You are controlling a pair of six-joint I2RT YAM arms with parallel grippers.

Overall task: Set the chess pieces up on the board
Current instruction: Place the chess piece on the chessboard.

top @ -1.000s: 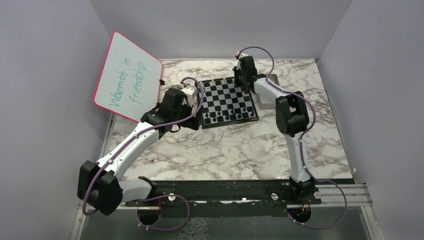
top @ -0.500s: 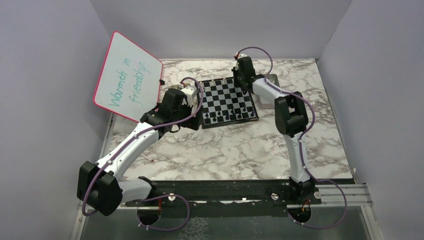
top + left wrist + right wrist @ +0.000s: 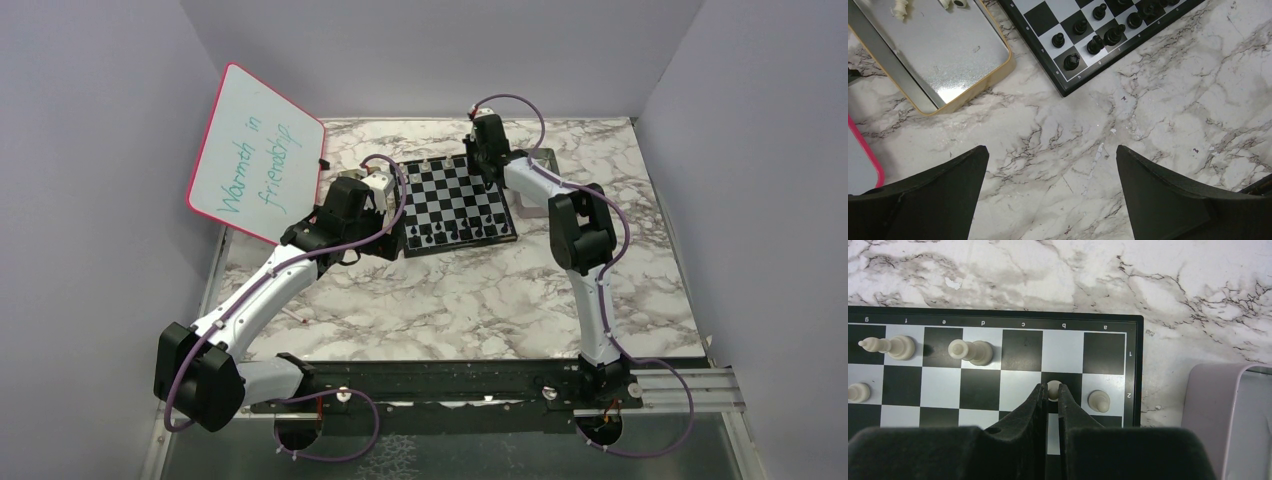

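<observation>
The board [image 3: 455,200] lies at the back middle of the marble table. Black chess pieces [image 3: 1071,61] line its near rows. My right gripper [image 3: 1050,388] is shut on a whitish pawn [image 3: 1053,388] over a dark square in the second row by the board's corner. Another pale pawn [image 3: 1098,400] stands one square to the right, and two taller pale pieces [image 3: 973,351] stand in the edge row. My left gripper [image 3: 1052,155] hangs open over bare marble just off the board's near left corner, with nothing between its fingers.
A shiny metal tray [image 3: 948,50] with a few pale pieces [image 3: 900,7] sits left of the board. A pinkish tray [image 3: 1218,415] lies right of the board. A pink-rimmed whiteboard [image 3: 255,155] leans at the back left.
My right gripper has crept slightly to the left with the pawn in it. The left arm has not moved.
</observation>
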